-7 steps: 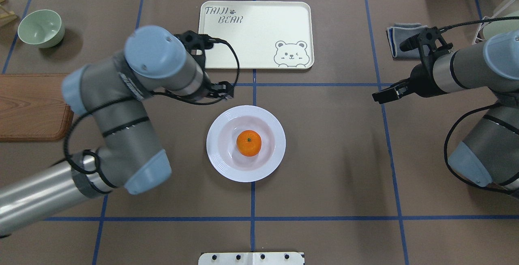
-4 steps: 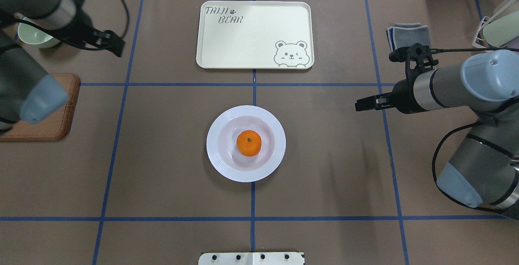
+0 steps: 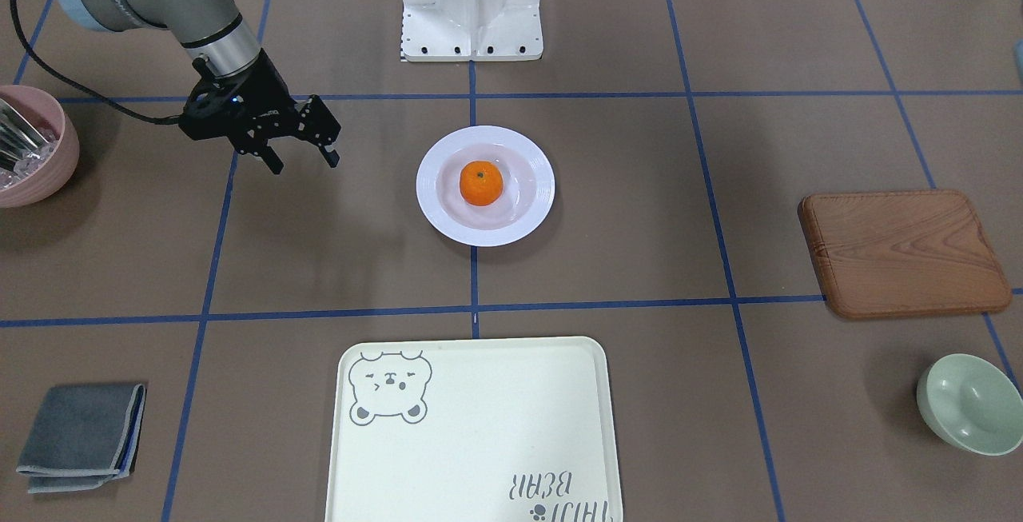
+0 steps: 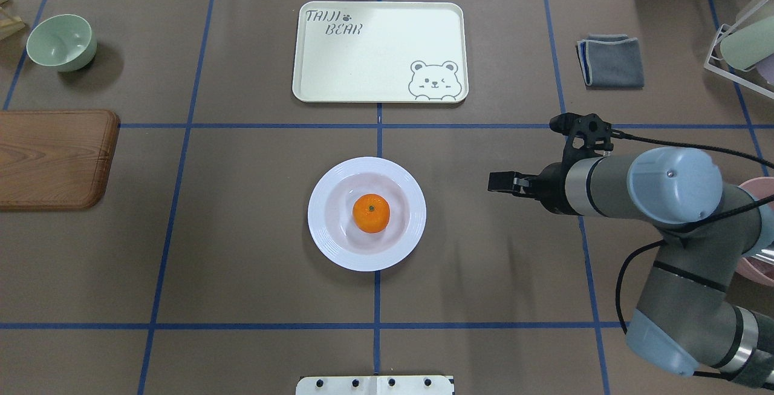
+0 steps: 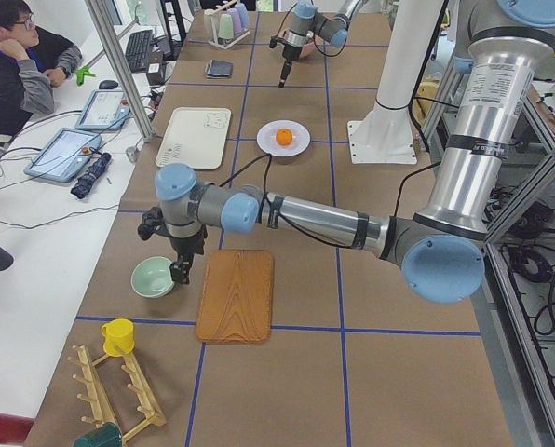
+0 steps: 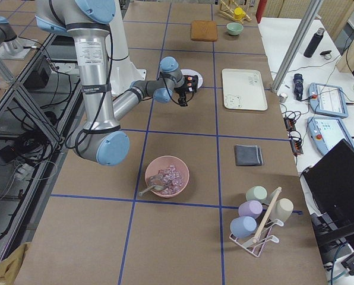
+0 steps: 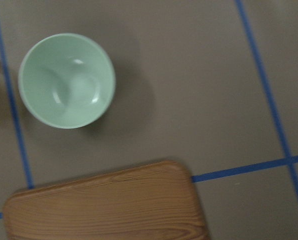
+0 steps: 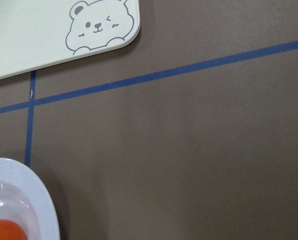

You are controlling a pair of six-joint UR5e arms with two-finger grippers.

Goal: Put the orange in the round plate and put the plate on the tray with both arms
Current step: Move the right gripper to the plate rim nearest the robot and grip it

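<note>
**Operator:** Where does everything sit?

**Robot:** The tray (image 4: 380, 50) lies at the middle of the tabletop's far edge, the side away from my base. The round plate (image 4: 319, 225) rests at the tabletop's centre, well apart from the tray. The orange (image 4: 370, 213) is already in its well.

**Operator:** How will the plate handle?

**Robot:** I judge it stiff, glazed and slippery, breakable if dropped, and heavier than the fruit. The orange is round and free to roll, so the plate must stay level. I would take the wide ridged rim at two opposite sides, one gripper on each; the ridges may give some bite.

**Operator:** And your fingers?

**Robot:** My right gripper (image 3: 304, 164) hangs above the tabletop on the plate's right side, near it but not touching, fingers spread wide and holding nothing. My left gripper (image 5: 179, 272) hovers at the tabletop's left end, by the pale green bowl (image 5: 153, 277) and the wooden board (image 5: 236, 296). Its fingers are wide apart.
</note>
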